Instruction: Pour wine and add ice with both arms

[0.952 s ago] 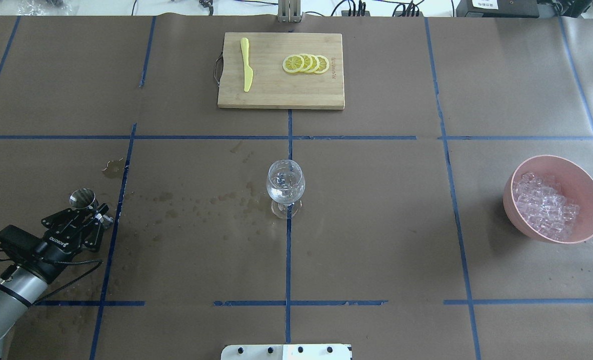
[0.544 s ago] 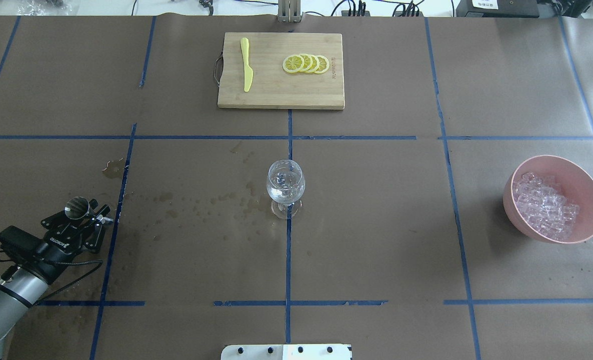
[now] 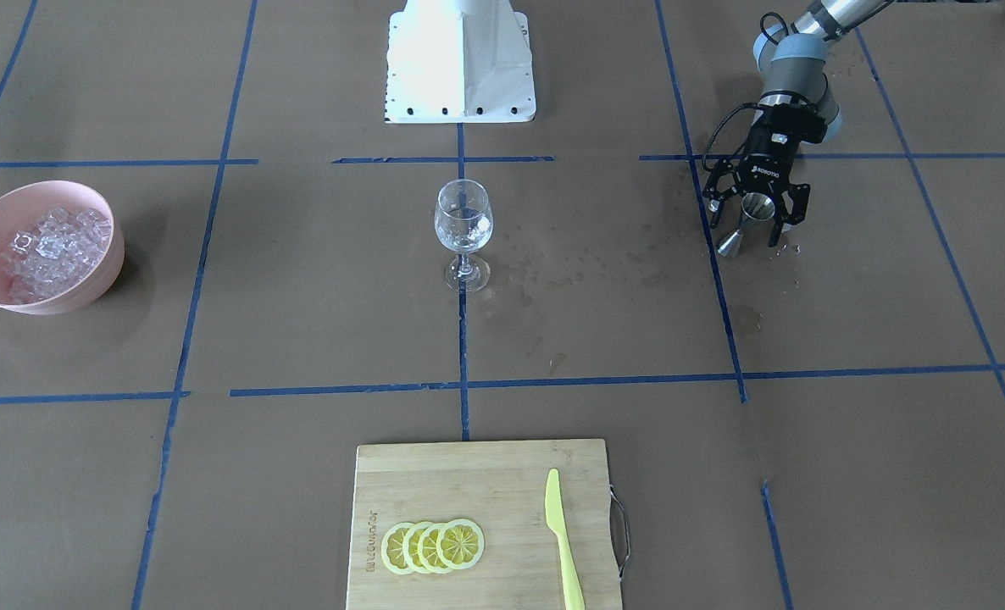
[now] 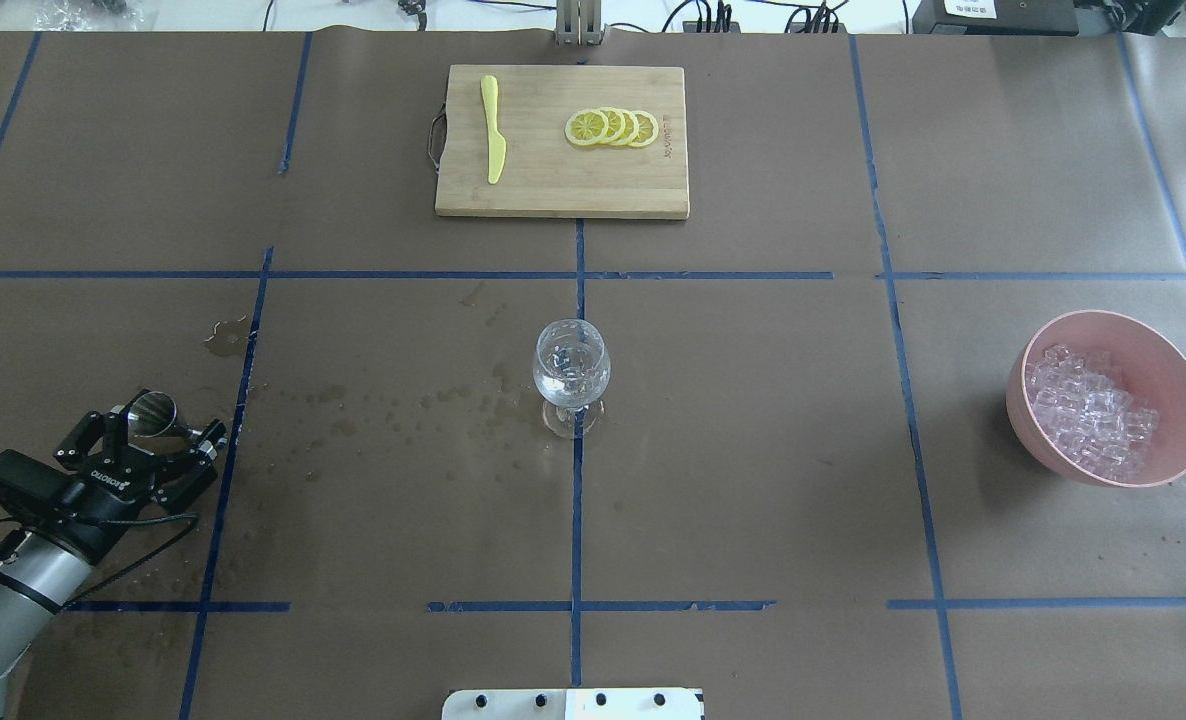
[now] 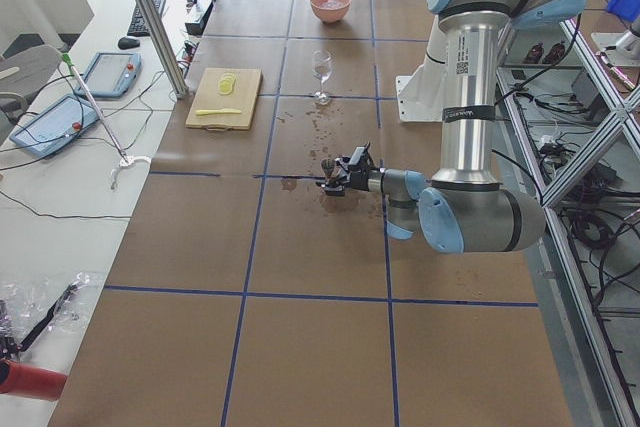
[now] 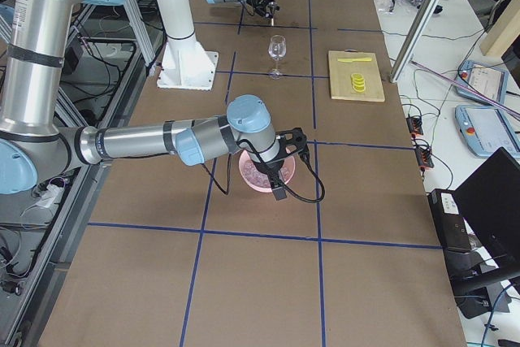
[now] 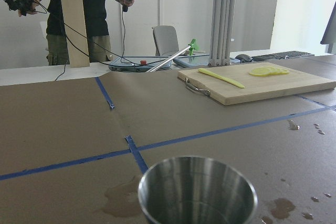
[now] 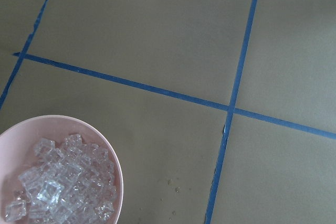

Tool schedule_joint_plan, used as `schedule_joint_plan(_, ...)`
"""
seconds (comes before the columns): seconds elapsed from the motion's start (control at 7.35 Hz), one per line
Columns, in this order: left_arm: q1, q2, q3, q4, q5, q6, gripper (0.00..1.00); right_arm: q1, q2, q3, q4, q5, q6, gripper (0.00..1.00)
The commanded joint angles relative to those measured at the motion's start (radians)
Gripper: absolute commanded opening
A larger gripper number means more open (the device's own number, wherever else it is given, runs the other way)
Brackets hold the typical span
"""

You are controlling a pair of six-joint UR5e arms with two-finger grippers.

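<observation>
Wine (image 4: 571, 380) glass (image 3: 463, 222), tabletop (image 4: 753, 450) centre; L arm (image 4: 13, 585) low, far left.
L gripper (image 4: 165, 428) open around steel jigger (image 7: 197, 190), mouth up. R gripper (image 6: 279, 180) over pink bowl (image 4: 1181, 380) of ice (image 4: 1088, 415); open. Vs 0.5 s ago: L arm swung slightly left, glass unmoved.

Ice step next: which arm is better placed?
Right. The right claw hangs over the pink bowl of ice; the left claw is far from it, open around the jigger.
</observation>
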Motion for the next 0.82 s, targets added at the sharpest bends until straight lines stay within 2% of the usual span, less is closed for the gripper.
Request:
schedule_joint_plan(0.0, 0.000, 0.000, -0.011, -0.047, 0.057, 0.002, 1.00, 0.001, 0.000, 0.001, 0.000, 0.001, 0.000, 1.00)
schedule_joint_plan(0.41, 0.000, 0.002, -0.082, -0.113, 0.103, 0.084, 1.00, 0.001, 0.000, 0.001, 0.000, 0.003, 0.000, 1.00)
schedule_joint_plan(0.68, -0.005, 0.013, -0.127, -0.190, 0.099, 0.187, 1.00, 0.001, 0.001, 0.001, 0.000, 0.001, 0.000, 1.00)
